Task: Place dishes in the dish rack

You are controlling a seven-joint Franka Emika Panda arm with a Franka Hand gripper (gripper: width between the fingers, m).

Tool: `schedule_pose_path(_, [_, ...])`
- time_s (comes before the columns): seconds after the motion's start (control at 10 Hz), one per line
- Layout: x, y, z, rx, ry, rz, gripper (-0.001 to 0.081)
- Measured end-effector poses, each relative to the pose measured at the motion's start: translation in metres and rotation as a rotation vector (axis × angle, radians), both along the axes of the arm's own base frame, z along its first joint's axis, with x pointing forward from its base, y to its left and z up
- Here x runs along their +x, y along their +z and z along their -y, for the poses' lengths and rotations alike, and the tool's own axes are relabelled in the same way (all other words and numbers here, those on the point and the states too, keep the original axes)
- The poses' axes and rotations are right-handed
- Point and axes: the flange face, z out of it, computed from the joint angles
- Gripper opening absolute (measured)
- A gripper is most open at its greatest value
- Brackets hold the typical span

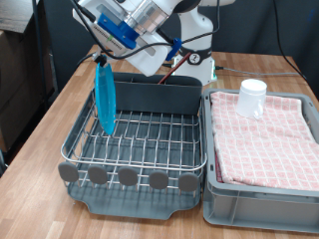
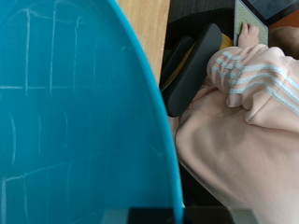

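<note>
My gripper is shut on the top rim of the round light-blue plate. It holds the plate upright and edge-on over the exterior view's left part of the dish rack. The plate's lower edge is down at the wire grid; I cannot tell whether it rests there. In the wrist view the plate fills most of the picture, and the fingertips show at the bottom edge. The small white mug stands on the pink checked cloth at the exterior view's right. The wooden spoon is in the rack's caddy.
The rack's dark grey caddy stands along its far side, and round grey discs line its near edge. The grey crate holding the cloth sits against the rack's right side. A person's pink striped sleeve shows in the wrist view.
</note>
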Motion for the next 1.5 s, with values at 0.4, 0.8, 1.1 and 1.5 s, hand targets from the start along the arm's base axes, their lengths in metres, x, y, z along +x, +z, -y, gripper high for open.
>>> schedule_pose_path(0.4, [0.002,-0.026,-0.005,0.017,-0.003,-0.001,0.0017])
schedule_pose_path(0.8, [0.000,-0.046,-0.011,0.038,-0.009,0.010,0.0017])
schedule_pose_path(1.1, [-0.002,-0.056,-0.018,0.090,0.001,0.027,0.0017])
schedule_pose_path(1.5, [-0.005,-0.060,-0.020,0.150,-0.025,0.029,0.0017])
